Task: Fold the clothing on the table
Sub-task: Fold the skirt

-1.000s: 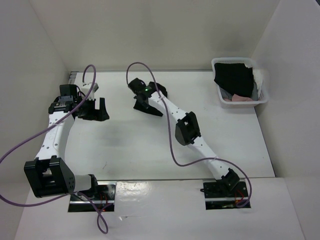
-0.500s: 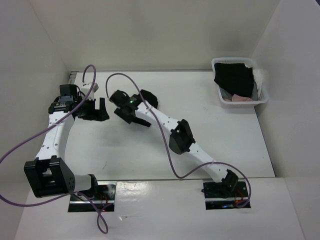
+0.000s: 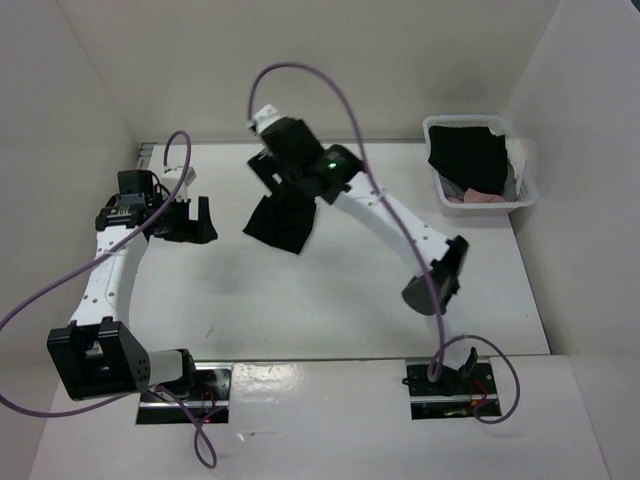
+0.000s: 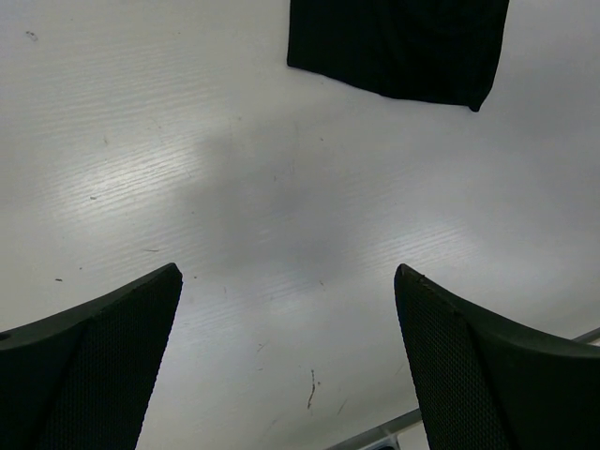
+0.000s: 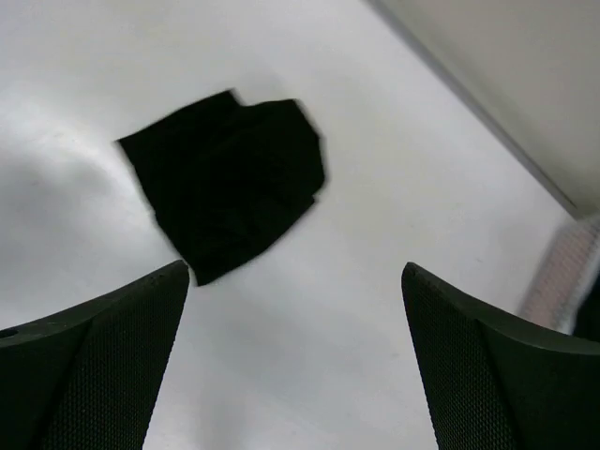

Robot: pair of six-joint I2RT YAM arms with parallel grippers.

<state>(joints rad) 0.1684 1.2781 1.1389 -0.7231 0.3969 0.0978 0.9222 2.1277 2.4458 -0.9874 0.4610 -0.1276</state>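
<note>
The clothing (image 3: pixel 283 224) is a small black piece lying flat on the white table (image 3: pixel 300 300), left of centre. It also shows as the clothing (image 5: pixel 225 192) in the right wrist view and the clothing (image 4: pixel 398 47) in the left wrist view. My right gripper (image 3: pixel 283 180) hangs high above its far edge, and the right gripper (image 5: pixel 295 267) is open with only bare table between its fingers. To the left of the clothing, my left gripper (image 3: pixel 190 222) hangs well above the table; the left gripper (image 4: pixel 287 272) is open and holds nothing.
A white basket (image 3: pixel 440 125) with black, pink and white cloth stands at the back right corner. White walls close in the table on three sides. A metal rail (image 3: pixel 145 150) runs at the table's far left edge. Purple cables loop over both arms.
My right gripper slid left low over the table, then opened and rose, leaving the clothing lying on the table. The left arm has not moved.
</note>
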